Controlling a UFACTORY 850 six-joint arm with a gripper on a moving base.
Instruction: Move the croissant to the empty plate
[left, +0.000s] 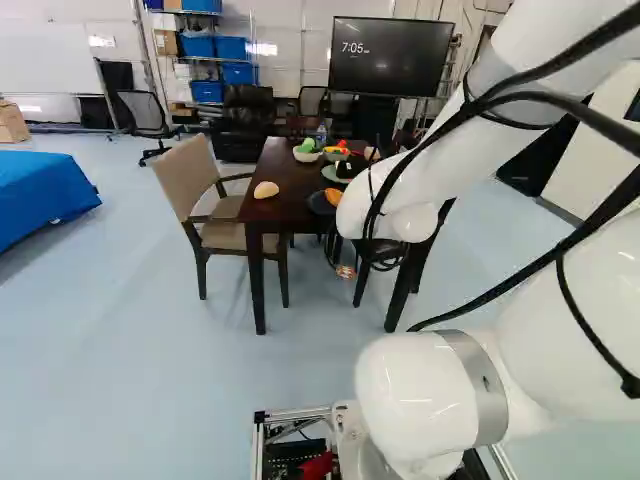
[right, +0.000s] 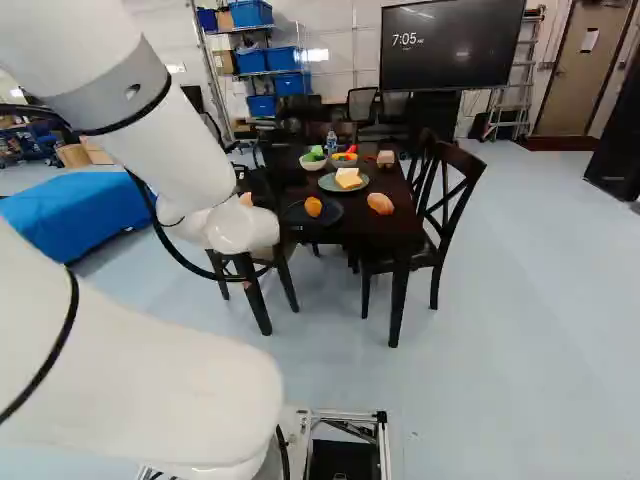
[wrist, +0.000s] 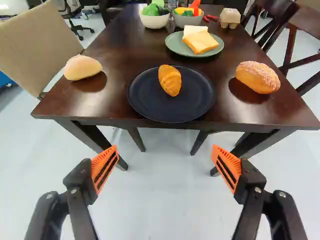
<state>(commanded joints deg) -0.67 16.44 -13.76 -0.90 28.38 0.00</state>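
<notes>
In the left base view, a white robot arm (left: 480, 130) leans in from the three o'clock side, alongside a dark tabletop (left: 290, 180) where a pale bun (left: 266, 190) sits near a tan chair (left: 188, 180). In the right base view, the orange croissant (right: 313, 206) rests on a dark plate (right: 332, 214), with a green plate (right: 326, 183) of bread slices (right: 348, 178) at one o'clock from it and a seeded roll (right: 380, 203) at three. In the wrist view, the gripper (wrist: 164, 152) hangs open, its orange pads (wrist: 105, 167) well apart, with the croissant at twelve o'clock ahead, towards the far side of the dark plate
</notes>
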